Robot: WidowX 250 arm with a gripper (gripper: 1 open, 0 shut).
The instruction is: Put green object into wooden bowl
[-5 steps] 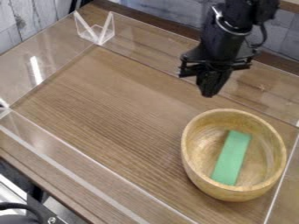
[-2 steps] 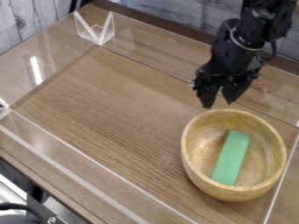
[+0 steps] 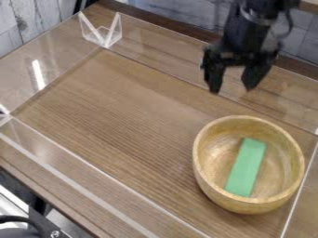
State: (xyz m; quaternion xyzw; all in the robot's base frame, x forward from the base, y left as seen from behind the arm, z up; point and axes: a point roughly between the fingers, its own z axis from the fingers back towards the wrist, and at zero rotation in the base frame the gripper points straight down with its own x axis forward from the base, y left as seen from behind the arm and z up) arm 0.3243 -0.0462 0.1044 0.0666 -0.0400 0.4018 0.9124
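Lying inside wooden bowl [image 3: 203,165], green object [image 3: 247,168], slanted lengthwise, toward right side. Seen just beyond far rim, spread wide and gripping nothing: pincer [image 3: 233,82] (somewhat blurred). Judged at final step, placing apparently complete; next, calls only for backing off without knocking bowl. Pictured beneath, brown bench [image 3: 112,112], bordered at left by pale strip. Standing near far edge, small white frame [image 3: 102,31]. Glimpsed beyond, ribbed grey panel [image 3: 35,13]; at near left corner, dark cable [image 3: 22,220].

Bright, soft light — pale glare along the left edge, faint shadows, slight overall blur
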